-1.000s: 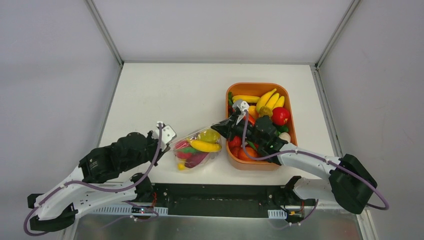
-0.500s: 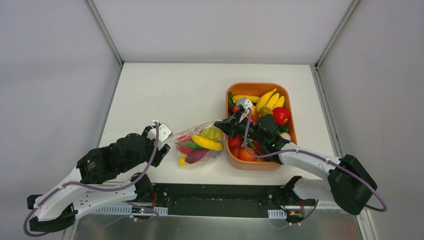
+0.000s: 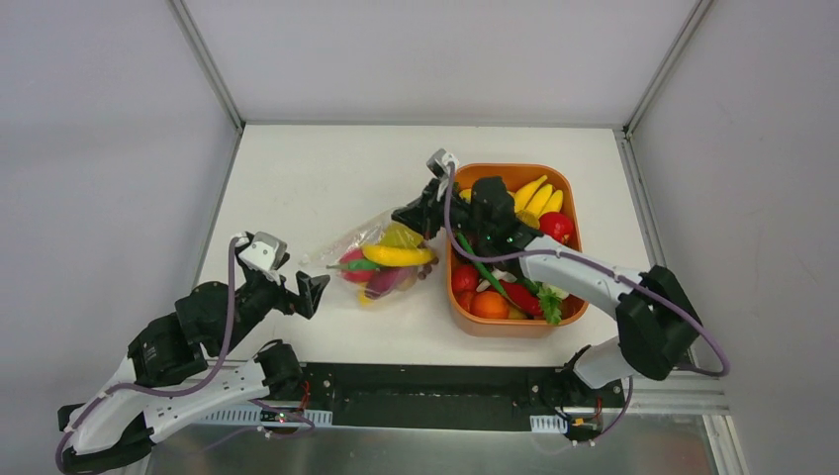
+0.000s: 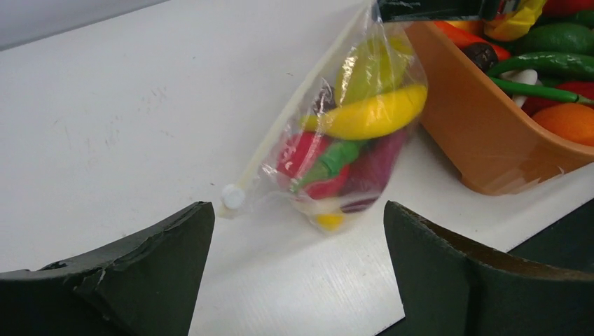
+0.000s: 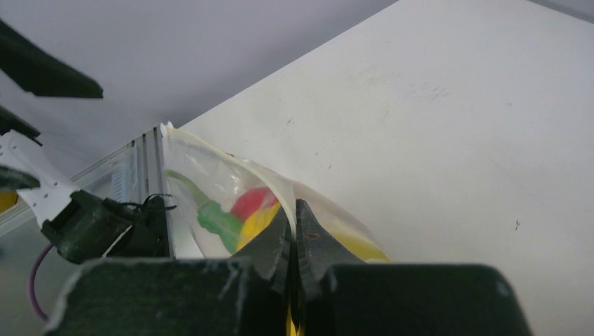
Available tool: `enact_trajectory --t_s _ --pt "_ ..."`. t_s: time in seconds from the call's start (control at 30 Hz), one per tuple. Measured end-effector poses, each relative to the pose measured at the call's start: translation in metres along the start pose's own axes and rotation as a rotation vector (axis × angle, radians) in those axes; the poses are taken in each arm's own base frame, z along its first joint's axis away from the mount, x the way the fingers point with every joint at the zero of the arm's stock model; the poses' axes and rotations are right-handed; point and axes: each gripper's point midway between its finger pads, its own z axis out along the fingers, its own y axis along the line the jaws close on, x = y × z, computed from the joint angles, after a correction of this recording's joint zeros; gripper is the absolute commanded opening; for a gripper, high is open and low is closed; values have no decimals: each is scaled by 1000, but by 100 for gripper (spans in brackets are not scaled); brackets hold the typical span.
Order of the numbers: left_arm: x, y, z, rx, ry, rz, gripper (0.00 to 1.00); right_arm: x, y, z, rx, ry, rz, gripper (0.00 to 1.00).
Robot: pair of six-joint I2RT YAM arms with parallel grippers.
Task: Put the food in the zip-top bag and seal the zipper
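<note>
**Bag loaded, zipper apparently run shut**

Pinches the zip-top bag (image 3: 381, 262) at its 1 o'clock corner with the right gripper (image 5: 294, 210), clamped fully shut on the film. Hangs the left gripper (image 3: 307, 294) at the bag's 8 o'clock, spread wide, holding nothing and clear of the plastic. Shows the food (image 4: 364, 115) packed inside: yellow, red, green and purple pieces. Shows the zipper (image 4: 291, 115) flat along the 10 o'clock edge, with the white slider (image 4: 230, 197) at its low end. Judged sealed, though unsure near the pinched corner. Leaves plenty more in the orange tray (image 3: 510, 168) at 3 o'clock. Probably left: confirm the seal and let go.
</note>
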Motion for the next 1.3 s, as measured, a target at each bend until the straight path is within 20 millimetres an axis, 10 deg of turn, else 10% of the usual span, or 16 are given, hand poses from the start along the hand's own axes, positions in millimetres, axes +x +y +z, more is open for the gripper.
enact_trajectory --t_s 0.3,0.4,0.53,0.67,0.8,1.07,1.3 --pt "4 5 6 -57 -23 -64 93 -58 -8 41 7 -20 -27 0" --pt "5 6 7 -69 -23 -69 93 -38 -3 32 -26 26 -34 0" --pt "4 8 8 -78 -39 -79 94 50 27 2 -147 250 -59 8" --pt "-2 6 10 -74 -67 -90 94 112 62 -23 -278 444 -41 45" --pt "-5 3 14 -74 -68 -86 94 107 73 -32 -307 452 -42 63" --pt "5 -6 29 -79 6 -37 95 53 80 -34 -234 293 -65 58" --pt "13 -8 35 -86 37 -23 96 94 18 -28 102 442 16 58"
